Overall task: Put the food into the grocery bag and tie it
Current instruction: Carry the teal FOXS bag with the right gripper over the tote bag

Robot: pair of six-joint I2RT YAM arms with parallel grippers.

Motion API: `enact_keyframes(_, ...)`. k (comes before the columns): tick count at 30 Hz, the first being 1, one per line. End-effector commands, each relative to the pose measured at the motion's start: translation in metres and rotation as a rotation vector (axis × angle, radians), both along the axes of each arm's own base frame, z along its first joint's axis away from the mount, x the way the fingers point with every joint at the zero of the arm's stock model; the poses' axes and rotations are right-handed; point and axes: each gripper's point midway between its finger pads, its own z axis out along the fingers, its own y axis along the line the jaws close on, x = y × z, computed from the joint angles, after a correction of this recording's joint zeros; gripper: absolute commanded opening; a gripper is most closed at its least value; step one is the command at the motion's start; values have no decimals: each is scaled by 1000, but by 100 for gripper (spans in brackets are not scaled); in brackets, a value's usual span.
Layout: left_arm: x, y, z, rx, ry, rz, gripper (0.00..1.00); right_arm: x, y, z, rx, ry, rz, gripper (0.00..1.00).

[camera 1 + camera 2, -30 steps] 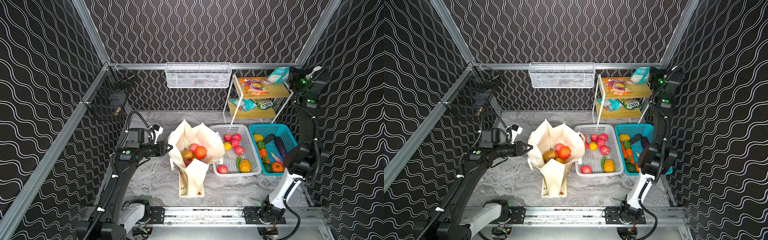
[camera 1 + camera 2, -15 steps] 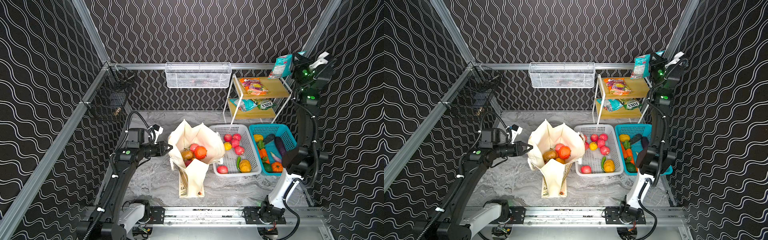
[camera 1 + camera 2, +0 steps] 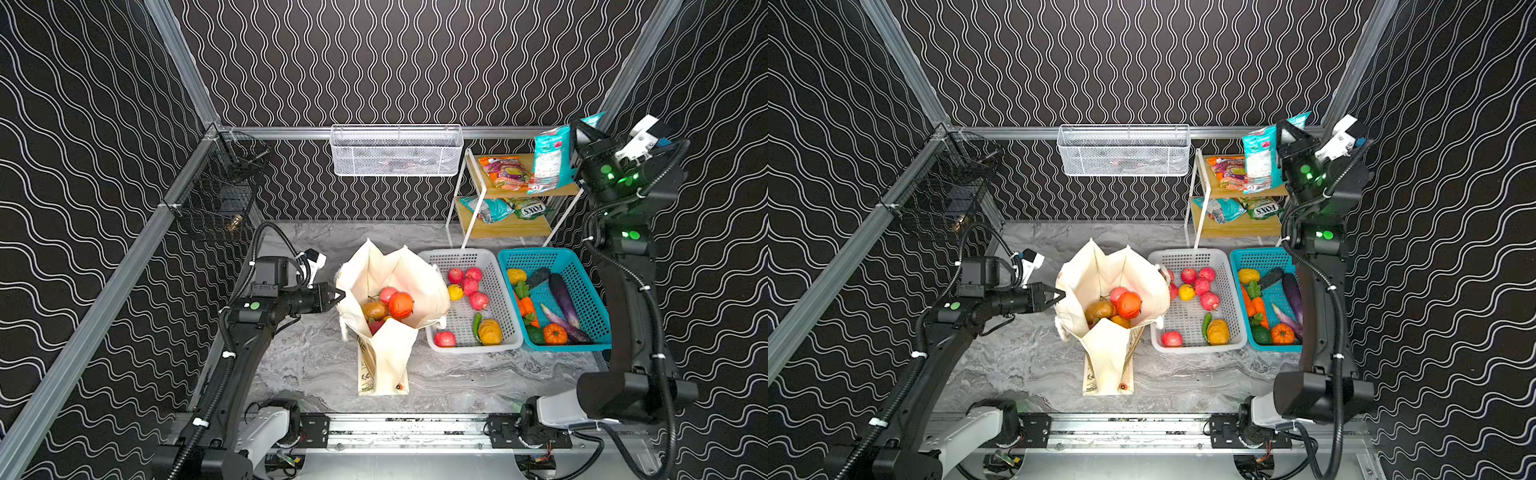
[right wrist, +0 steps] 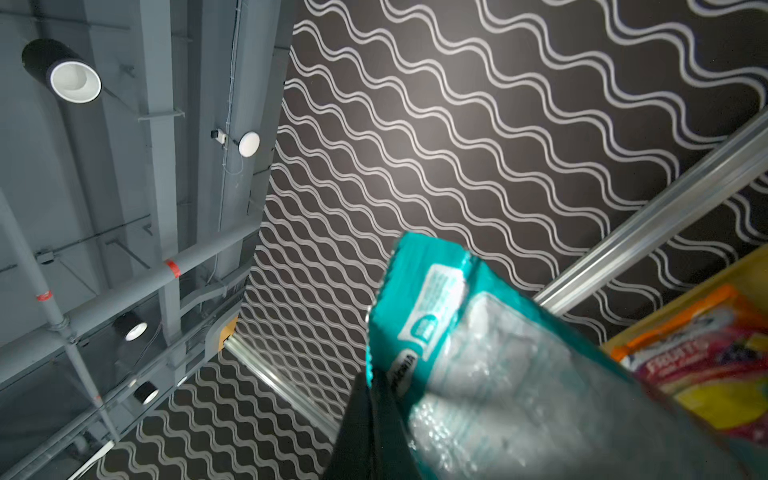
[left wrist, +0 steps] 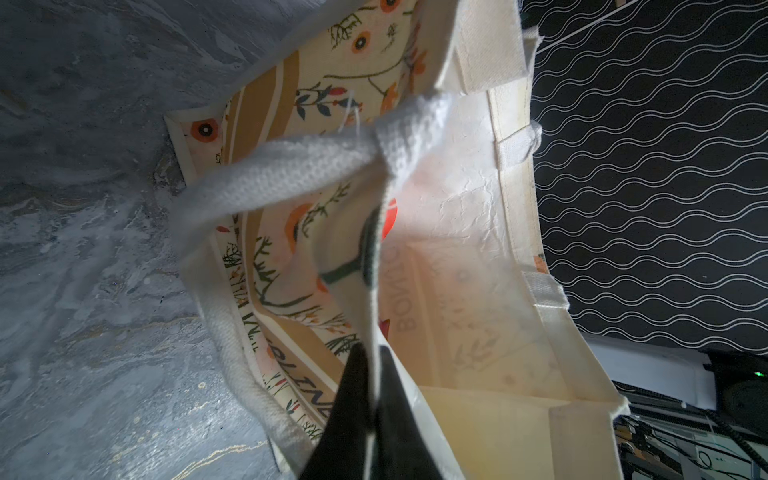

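Note:
The cream flower-print grocery bag (image 3: 419, 274) (image 3: 1096, 270) stands open mid-table, with a red tomato (image 3: 401, 304) and a brownish pear (image 3: 374, 309) among the food inside. My left gripper (image 3: 338, 296) (image 3: 1061, 296) (image 5: 372, 353) is shut on the bag's left rim (image 5: 457, 249), and a cream handle (image 5: 291, 166) crosses in front of it. My right gripper (image 3: 575, 139) (image 3: 1283, 139) (image 4: 371, 382) is raised high at the back right, shut on the edge of a teal snack packet (image 3: 548, 162) (image 3: 1260, 162) (image 4: 498, 353) that hangs above the shelf.
A white basket (image 3: 457, 253) of fruit and a teal basket (image 3: 536, 251) of vegetables sit to the right of the bag. The wooden shelf rack (image 3: 503, 228) holds an orange packet (image 3: 505, 170) and FOX'S packets (image 3: 532, 210). A white wire basket (image 3: 397, 151) and a black one (image 3: 220, 195) hang on the walls.
My right gripper has lifted the teal packet off the top shelf; it now hangs upright from the jaws. The left arm and the bag have not moved.

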Motion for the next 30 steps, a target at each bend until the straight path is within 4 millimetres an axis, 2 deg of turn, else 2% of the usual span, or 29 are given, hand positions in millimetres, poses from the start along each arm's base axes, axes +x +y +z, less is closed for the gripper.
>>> enact_keyframes(1, -2, 0, 3, 12, -21, -19, 9, -30, 26, 5, -58, -42, 51, 0)
enact_keyframes(7, -1, 1, 5, 21, -17, -10, 9, -58, 80, -23, -113, 27, 169, 0)
enact_keyframes(17, -1, 3, 0, 32, 6, 2, 8, -77, 136, -81, -113, 126, 310, 0)
enact_keyframes(23, -4, 3, -3, 34, 15, 0, 4, -89, 165, -97, -137, 151, 379, 0)
enact_keyframes(29, -8, 2, -3, 24, 21, -3, 1, -99, 186, -107, -155, 163, 419, 0)
enact_keyframes(30, -8, 2, -3, 22, 21, -3, 1, -107, 196, -108, -158, 161, 451, 0)
